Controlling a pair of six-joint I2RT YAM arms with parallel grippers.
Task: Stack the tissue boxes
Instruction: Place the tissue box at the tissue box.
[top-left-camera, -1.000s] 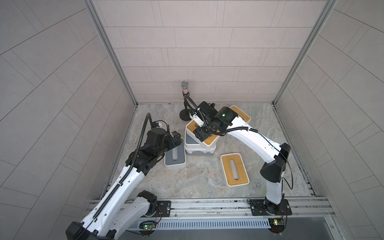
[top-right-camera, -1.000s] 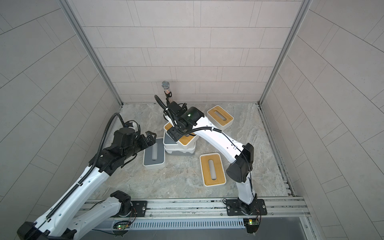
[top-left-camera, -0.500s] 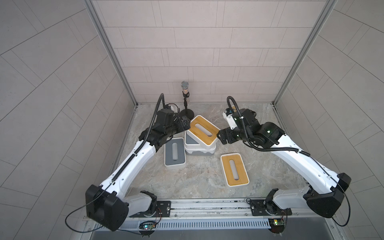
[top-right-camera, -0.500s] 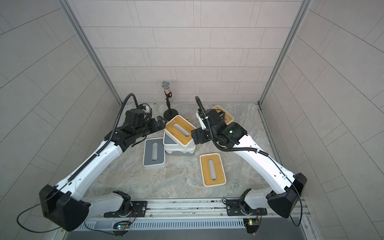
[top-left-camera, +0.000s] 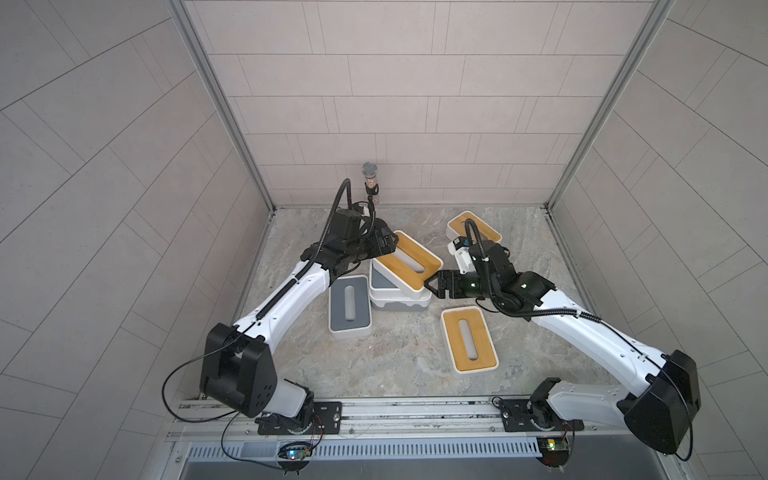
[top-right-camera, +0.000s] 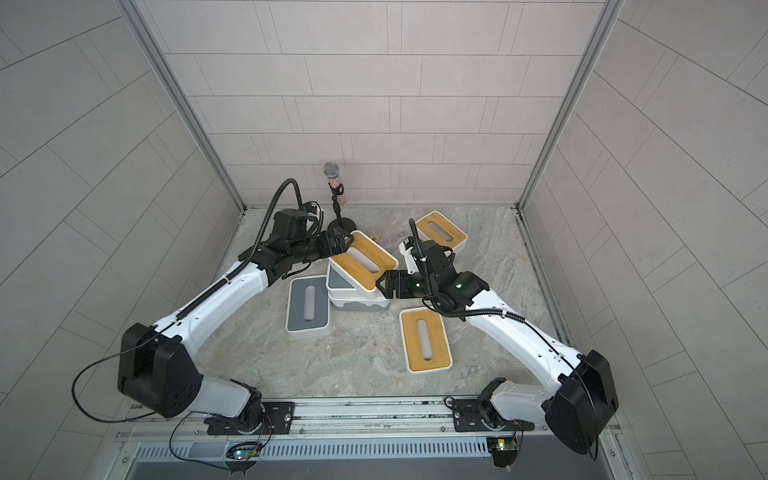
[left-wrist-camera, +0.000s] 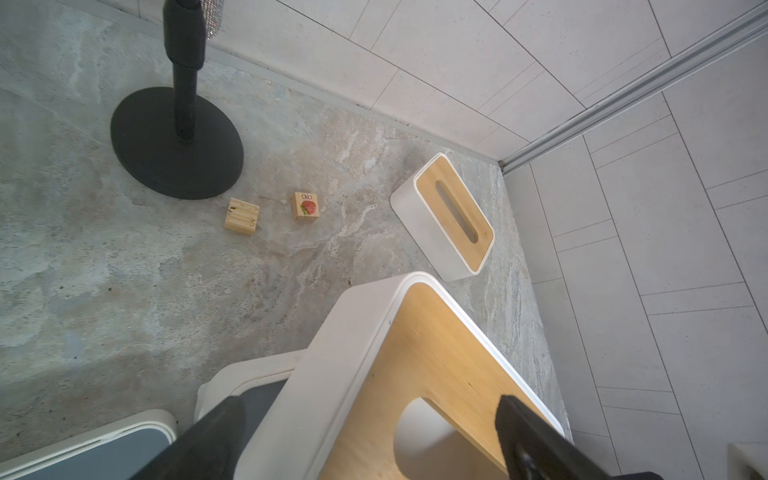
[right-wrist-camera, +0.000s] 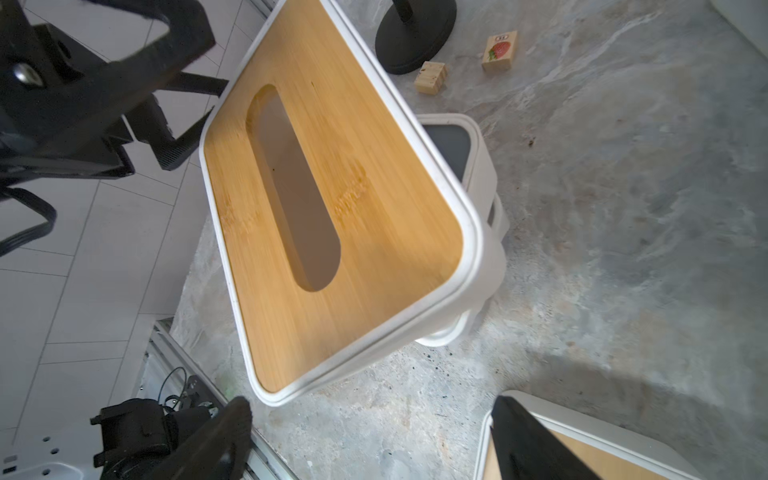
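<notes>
I saw a microphone stand (left-wrist-camera: 183, 104) at the counter's (left-wrist-camera: 124, 270) back wall. Near its round base (left-wrist-camera: 176, 166) lay a plain cube (left-wrist-camera: 241, 216) and, apart from it, a strawberry cube (left-wrist-camera: 307, 205).

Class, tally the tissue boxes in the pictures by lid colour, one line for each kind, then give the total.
Bamboo-lid tissue boxes: 3
Grey-lid tissue boxes: 2
White tissue box with grey base, lid hidden under the stack: 1
Total: 6

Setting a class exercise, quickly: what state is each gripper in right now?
Left gripper: open, straddling a corner of the tilted bamboo-lidded tissue box.
Right gripper: open, empty, just short of that box.
</notes>
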